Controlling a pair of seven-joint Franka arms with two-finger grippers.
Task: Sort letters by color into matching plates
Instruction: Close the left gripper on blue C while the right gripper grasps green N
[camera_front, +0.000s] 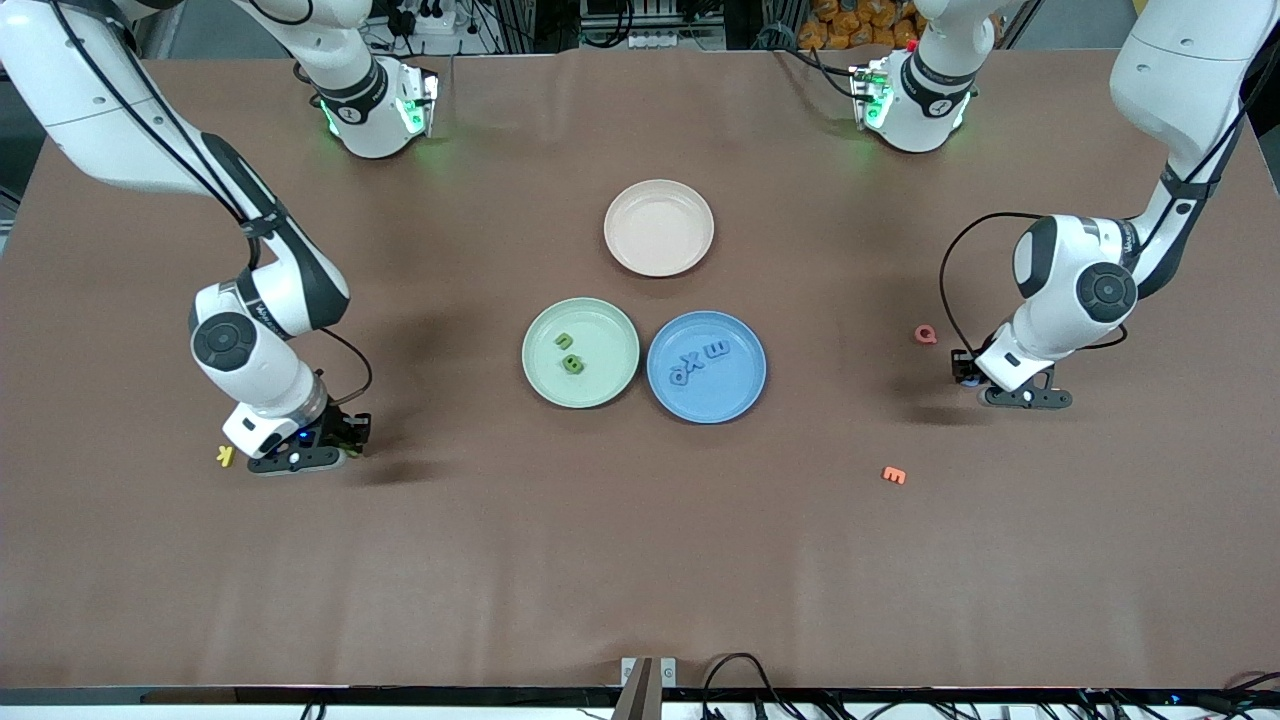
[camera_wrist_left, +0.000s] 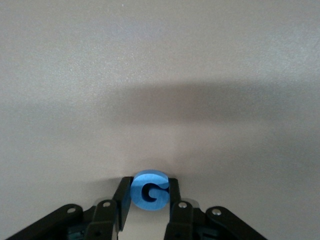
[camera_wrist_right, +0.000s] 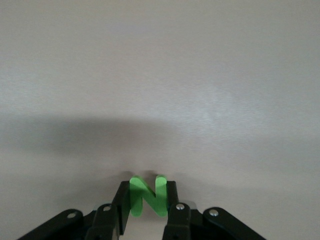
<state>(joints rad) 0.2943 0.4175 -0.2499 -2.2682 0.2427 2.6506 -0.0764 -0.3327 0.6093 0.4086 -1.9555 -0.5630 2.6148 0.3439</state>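
My left gripper (camera_wrist_left: 149, 187) is shut on a blue letter G (camera_wrist_left: 150, 190), down at the table toward the left arm's end (camera_front: 1012, 396). The right gripper (camera_wrist_right: 148, 192) is shut on a green letter N (camera_wrist_right: 148, 196), low at the table toward the right arm's end (camera_front: 300, 458). In the middle of the table, the mint green plate (camera_front: 603, 388) holds two green letters (camera_front: 568, 352). The blue plate (camera_front: 722, 398) beside it holds three blue letters (camera_front: 697, 362).
A beige-pink plate (camera_front: 659, 227) lies farther from the front camera than the two plates. A red letter (camera_front: 926, 334) and an orange letter (camera_front: 894, 475) lie near the left gripper. A yellow letter (camera_front: 225, 456) lies beside the right gripper.
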